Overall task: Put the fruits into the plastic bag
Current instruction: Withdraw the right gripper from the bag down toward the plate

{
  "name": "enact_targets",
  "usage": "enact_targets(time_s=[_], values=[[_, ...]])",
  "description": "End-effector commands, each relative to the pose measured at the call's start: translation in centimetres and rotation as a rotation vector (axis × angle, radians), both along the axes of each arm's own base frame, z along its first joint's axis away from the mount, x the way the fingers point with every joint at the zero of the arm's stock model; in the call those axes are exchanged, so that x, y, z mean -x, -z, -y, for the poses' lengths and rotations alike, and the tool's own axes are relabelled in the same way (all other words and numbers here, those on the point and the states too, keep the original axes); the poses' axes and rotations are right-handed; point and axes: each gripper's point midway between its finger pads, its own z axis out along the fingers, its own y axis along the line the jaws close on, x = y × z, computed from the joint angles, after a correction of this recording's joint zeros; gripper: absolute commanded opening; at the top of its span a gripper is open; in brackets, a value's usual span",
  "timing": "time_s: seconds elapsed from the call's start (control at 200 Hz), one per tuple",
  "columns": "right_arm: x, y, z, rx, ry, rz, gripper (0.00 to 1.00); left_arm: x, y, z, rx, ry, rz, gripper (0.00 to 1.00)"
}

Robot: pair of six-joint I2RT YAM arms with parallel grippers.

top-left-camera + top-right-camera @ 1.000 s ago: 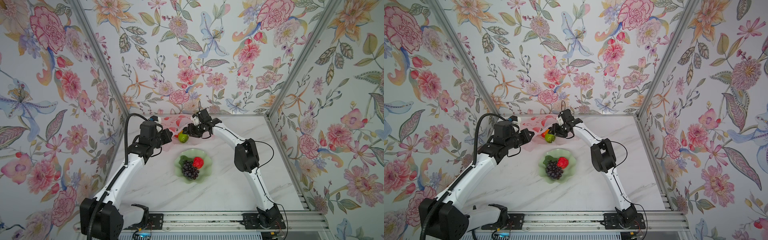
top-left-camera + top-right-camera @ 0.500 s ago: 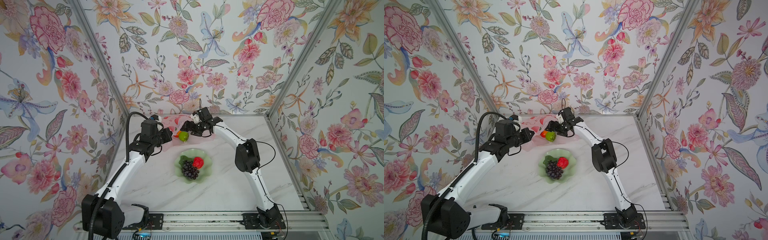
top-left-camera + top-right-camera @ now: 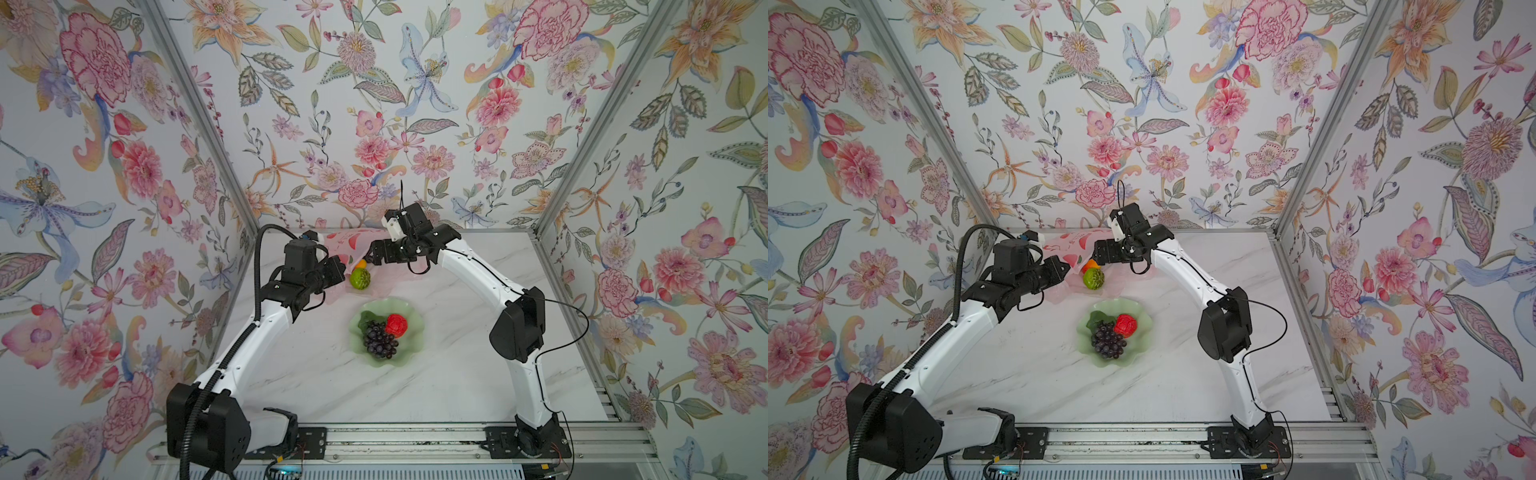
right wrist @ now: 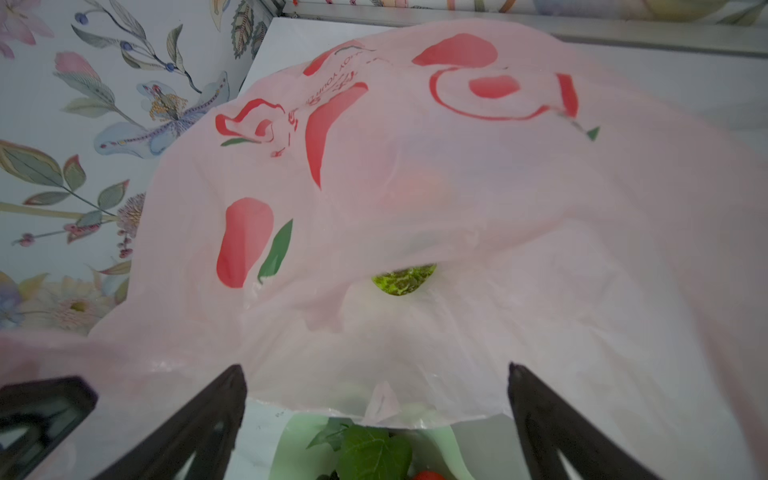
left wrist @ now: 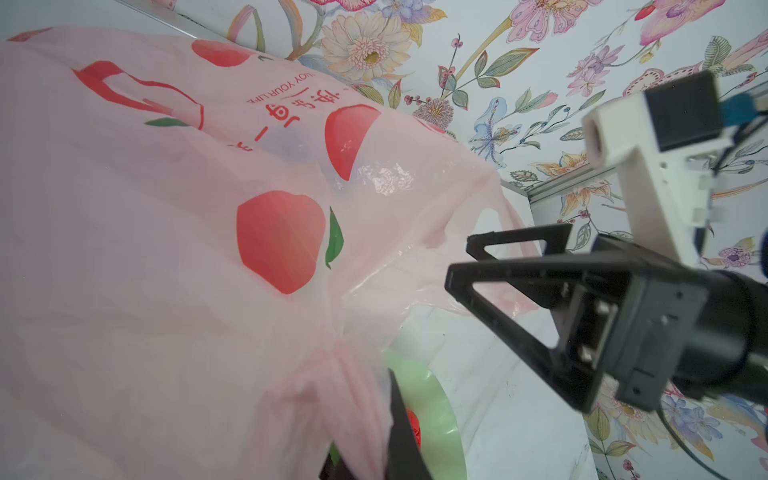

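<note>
While my left gripper (image 3: 336,269) pinches the flimsy plastic bag (image 5: 166,249), right gripper (image 5: 459,259) gapes empty; grapes (image 3: 380,343) at six o'clock: light, grip mid-bunch.

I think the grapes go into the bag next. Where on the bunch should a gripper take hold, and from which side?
Probably from straight above, jaws closing across the near half of the grapes. The bunch lies flat in the shallow dish, so the sides are hard to reach, and the strawberry sits by its far right side, leaving the near half clear.
</note>
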Motion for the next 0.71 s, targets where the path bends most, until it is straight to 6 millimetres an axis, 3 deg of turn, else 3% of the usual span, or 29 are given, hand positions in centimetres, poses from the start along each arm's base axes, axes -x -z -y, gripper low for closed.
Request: enact_targets(time_s=[0.0, 0.085, 0.19, 0.415, 0.701], values=[[1.7, -0.9, 3.0, 0.296, -0.037, 0.225, 0.99, -0.1, -0.3, 0.1, 0.021, -0.009, 0.01, 0.0], [2.1, -1.8, 4.2, 0.372, -0.002, 0.347, 0.99, 0.1, -0.2, 0.1, 0.029, -0.012, 0.008, 0.0], [2.7, -2.4, 7.0, 0.407, 0.141, 0.408, 0.99, 0.4, 0.1, 0.1, 0.045, -0.014, -0.001, 0.0], [6.2, 1.0, 10.6, 0.247, 0.201, 0.107, 0.97, 1.6, 0.7, 0.1, 0.077, -0.017, -0.017, 0.0], [13.5, 5.9, 8.4, 0.247, 0.028, -0.138, 0.86, 2.8, 1.7, 0.5, 0.127, -0.013, -0.042, 0.0]])
